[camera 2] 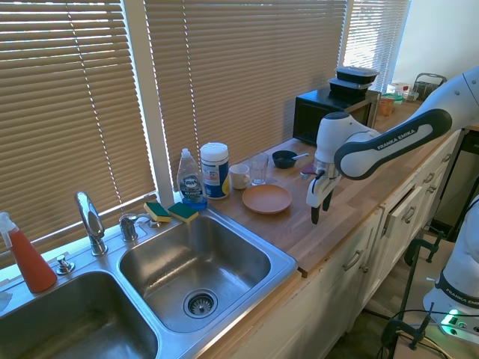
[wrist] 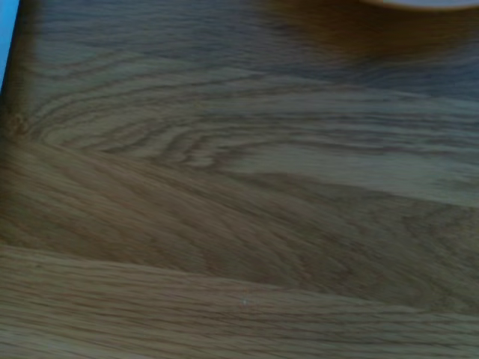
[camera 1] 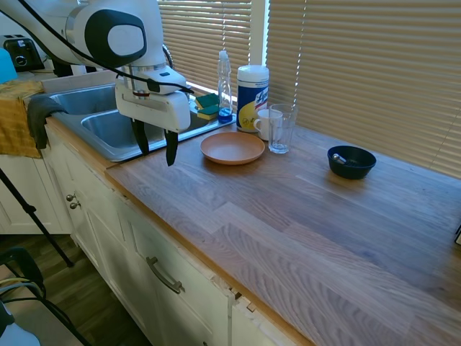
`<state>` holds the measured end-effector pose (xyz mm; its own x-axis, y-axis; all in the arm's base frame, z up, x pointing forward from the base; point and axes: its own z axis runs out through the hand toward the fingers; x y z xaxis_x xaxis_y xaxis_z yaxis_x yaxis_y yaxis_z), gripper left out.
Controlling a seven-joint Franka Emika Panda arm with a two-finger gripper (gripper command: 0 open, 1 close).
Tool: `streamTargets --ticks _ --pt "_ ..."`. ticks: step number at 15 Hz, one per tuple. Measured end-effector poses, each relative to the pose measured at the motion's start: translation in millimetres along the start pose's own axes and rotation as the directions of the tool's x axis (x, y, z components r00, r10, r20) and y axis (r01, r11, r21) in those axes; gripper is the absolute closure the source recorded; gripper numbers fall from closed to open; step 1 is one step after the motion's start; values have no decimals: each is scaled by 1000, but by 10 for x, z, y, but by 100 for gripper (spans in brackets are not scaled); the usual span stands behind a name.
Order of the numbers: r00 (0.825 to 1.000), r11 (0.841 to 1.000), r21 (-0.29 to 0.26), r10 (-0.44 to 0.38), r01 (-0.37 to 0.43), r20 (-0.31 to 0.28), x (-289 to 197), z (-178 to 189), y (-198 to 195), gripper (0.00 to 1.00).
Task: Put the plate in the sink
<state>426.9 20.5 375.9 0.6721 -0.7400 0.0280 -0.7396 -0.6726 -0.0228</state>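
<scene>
So the plate is seen lying flat on the wooden table, just beside the sink on the side away from the faucet. Nothing is stacked on it. Near the plate, toward the window, a white mug and a clear glass are parked, and a small dark bowl sits well apart from the plate, further from the sink.

The tool is held above bare wood near the plate, toward the table's front edge, fingers spread apart and nothing pinched. In the wrist view mostly wood grain is shown, with just a sliver of the plate's rim at the edge.

Looks like the approach step is in hand; no grasp has been made yet. Next, the tool probably needs to be brought over the plate's near rim and lowered so one finger goes inside the rim and one outside. A low rim like that can easily be missed.
</scene>
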Motion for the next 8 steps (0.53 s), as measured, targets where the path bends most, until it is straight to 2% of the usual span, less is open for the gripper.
streamTargets --ticks 5,8 --pt "1000 1000 27 8 -8 -20 104 -143 -83 0" --pt "997 996 61 72 -70 -34 486 -300 -48 0"
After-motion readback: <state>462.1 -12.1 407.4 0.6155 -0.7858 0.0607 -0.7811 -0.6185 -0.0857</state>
